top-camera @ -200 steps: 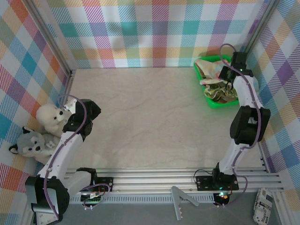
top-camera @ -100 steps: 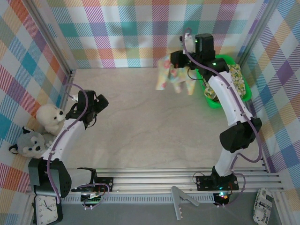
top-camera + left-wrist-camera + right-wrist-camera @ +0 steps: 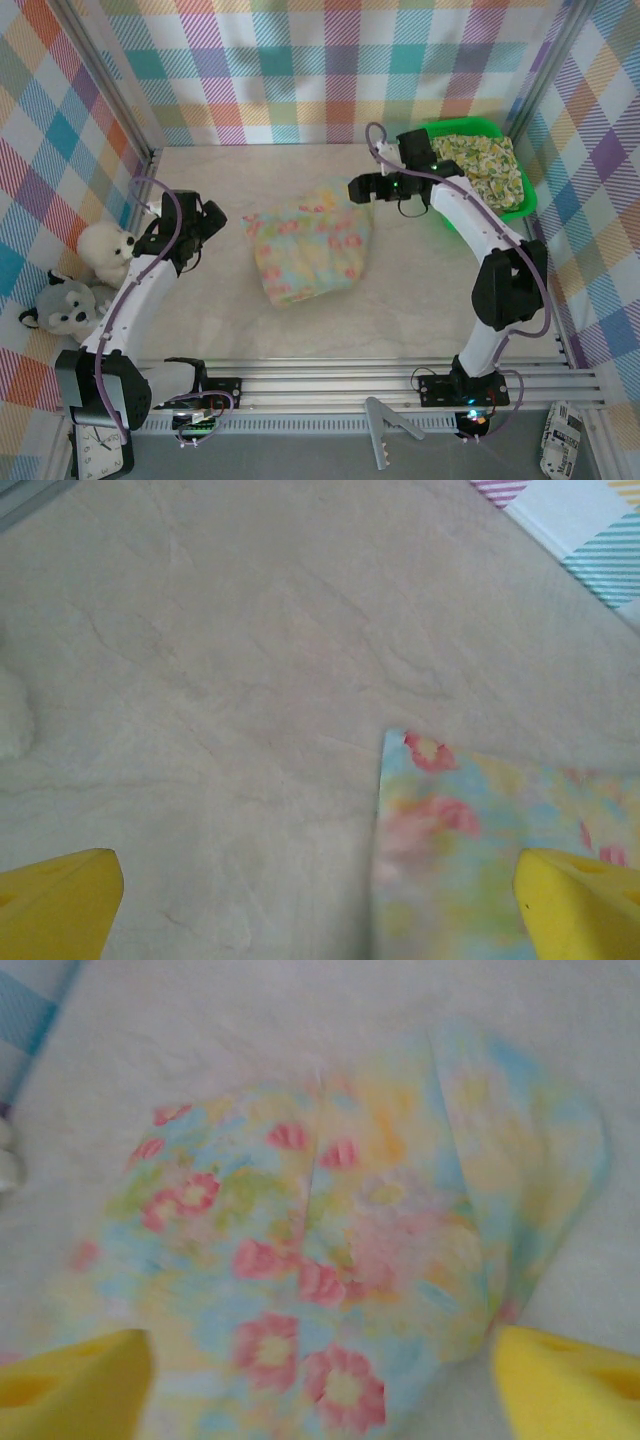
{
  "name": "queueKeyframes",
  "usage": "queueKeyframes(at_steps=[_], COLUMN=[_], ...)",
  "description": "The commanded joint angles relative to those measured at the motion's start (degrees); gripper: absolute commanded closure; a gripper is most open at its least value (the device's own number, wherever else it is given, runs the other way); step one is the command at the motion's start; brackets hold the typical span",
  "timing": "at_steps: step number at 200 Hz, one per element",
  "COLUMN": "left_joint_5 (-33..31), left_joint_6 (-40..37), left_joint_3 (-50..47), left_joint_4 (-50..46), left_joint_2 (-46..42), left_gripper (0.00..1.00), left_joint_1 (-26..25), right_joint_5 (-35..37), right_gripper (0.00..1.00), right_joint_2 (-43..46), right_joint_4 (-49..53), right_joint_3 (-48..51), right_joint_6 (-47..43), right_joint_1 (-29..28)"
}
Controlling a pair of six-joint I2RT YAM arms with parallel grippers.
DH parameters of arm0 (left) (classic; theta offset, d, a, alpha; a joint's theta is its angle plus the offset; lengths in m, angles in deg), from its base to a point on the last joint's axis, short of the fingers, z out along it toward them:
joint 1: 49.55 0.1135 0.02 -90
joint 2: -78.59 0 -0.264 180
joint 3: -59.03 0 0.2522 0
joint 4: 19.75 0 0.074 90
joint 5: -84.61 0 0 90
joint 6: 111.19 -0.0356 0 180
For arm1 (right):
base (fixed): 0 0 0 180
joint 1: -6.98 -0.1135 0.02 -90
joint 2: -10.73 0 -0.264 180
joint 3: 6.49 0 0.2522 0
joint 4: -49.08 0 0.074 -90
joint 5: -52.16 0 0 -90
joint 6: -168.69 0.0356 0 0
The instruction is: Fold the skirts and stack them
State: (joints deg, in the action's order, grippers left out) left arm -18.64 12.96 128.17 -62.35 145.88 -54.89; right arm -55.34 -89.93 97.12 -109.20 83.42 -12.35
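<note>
A pale yellow-pink floral skirt (image 3: 310,245) lies spread in the middle of the table. My right gripper (image 3: 356,188) hovers over its far right corner, open; in the right wrist view the skirt (image 3: 330,1250) lies flat below, between the two yellow fingertips (image 3: 570,1385). My left gripper (image 3: 205,226) stands open just left of the skirt. In the left wrist view the skirt's corner (image 3: 470,840) reaches in beside the right fingertip (image 3: 585,900). A yellow-green floral skirt (image 3: 482,160) lies in the green tray (image 3: 524,196) at the back right.
A white plush toy (image 3: 108,250) and a grey one (image 3: 62,306) sit at the left wall, beside the left arm. Plaid walls close the back and both sides. Bare table lies in front of and behind the spread skirt.
The right arm lifted the pale floral skirt out of the tray, swung it left and let it go; it now lies on the table. The left gripper barely moved.
</note>
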Motion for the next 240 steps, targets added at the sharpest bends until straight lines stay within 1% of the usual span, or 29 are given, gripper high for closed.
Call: queueKeyframes(at_steps=[1, 13, 28, 45, 61, 75, 82, 89, 97, 108, 122, 133, 153, 175, 190, 205, 240], left_joint_5=[-1.34, -0.45, 4.43, 10.35, 13.07, 14.04, 13.90, 13.72, 13.39, 12.97, 12.82, 12.24, 8.81, 7.82, 9.61, 12.66, 13.81], left_joint_6=[3.52, 5.37, 7.14, 8.85, 10.09, 9.93, 9.76, 9.40, 8.98, 8.48, 7.82, 7.19, 6.40, 5.57, 4.76, 3.21, -0.14], left_joint_3=[-0.23, -1.08, -2.67, -4.72, -5.79, -6.11, -5.94, -5.45, -4.64, -3.63, -2.40, -0.79, 2.73, 5.44, 6.66, 9.18, 16.32], left_joint_4=[-4.52, -5.21, -4.23, -1.97, -1.49, -1.14, -1.42, -1.97, -2.69, -3.30, -3.35, -3.52, -4.33, -3.95, -2.96, -3.38, -7.09], left_joint_2=[0.90, 1.94, 3.42, 5.44, 7.88, 9.91, 11.22, 12.50, 14.06, 16.02, 18.23, 19.71, 21.84, 23.04, 24.12, 26.54, 32.77], left_gripper=[0.00, 0.00, 0.00, 0.00, 0.00, 0.01, 0.03, 0.06, 0.11, 0.13, 0.16, 0.20, 0.21, 0.19, 0.18, 0.19, 0.25], left_joint_1=[0.42, 0.42, 0.34, -0.73, -2.34, -3.96, -4.82, -5.37, -5.86, -6.25, -6.26, -6.26, -5.70, -3.09, -0.63, 1.38, 1.99], right_joint_5=[2.50, 3.01, 4.22, 2.77, 1.17, 4.78, 7.43, 8.30, 8.67, 8.75, 11.36, 12.34, 12.63, 15.16, 16.58, 16.62, 16.17], right_gripper=[0.01, 0.01, 0.01, 0.01, 0.01, 0.01, 0.01, 0.01, 0.01, 0.01, 0.00, 0.01, 0.12, 0.25, 0.28, 0.29, 0.33], right_joint_2=[2.70, 3.85, 5.20, 6.47, 7.60, 8.32, 8.68, 8.95, 9.46, 9.65, 8.61, 7.05, 3.65, -0.52, -3.23, -5.73, -10.72], right_joint_4=[-2.63, -3.61, -5.13, -7.55, -10.98, -12.56, -12.95, -14.08, -16.54, -19.22, -18.95, -18.34, -17.51, -14.97, -12.22, -9.49, -4.49], right_joint_3=[5.20, 9.32, 14.33, 19.83, 24.65, 27.96, 29.09, 30.00, 31.10, 31.77, 30.74, 29.10, 25.29, 20.69, 17.27, 14.04, 9.71], right_joint_6=[2.09, 5.03, 11.09, 16.27, 20.23, 25.11, 27.57, 28.40, 28.09, 25.75, 22.46, 20.10, 17.05, 14.04, 10.57, 7.07, 2.90], right_joint_1=[0.01, -0.03, -0.12, -0.37, -2.27, -5.14, -6.73, -8.55, -10.89, -14.20, -18.75, -22.38, -28.92, -35.43, -38.68, -41.01, -45.10])
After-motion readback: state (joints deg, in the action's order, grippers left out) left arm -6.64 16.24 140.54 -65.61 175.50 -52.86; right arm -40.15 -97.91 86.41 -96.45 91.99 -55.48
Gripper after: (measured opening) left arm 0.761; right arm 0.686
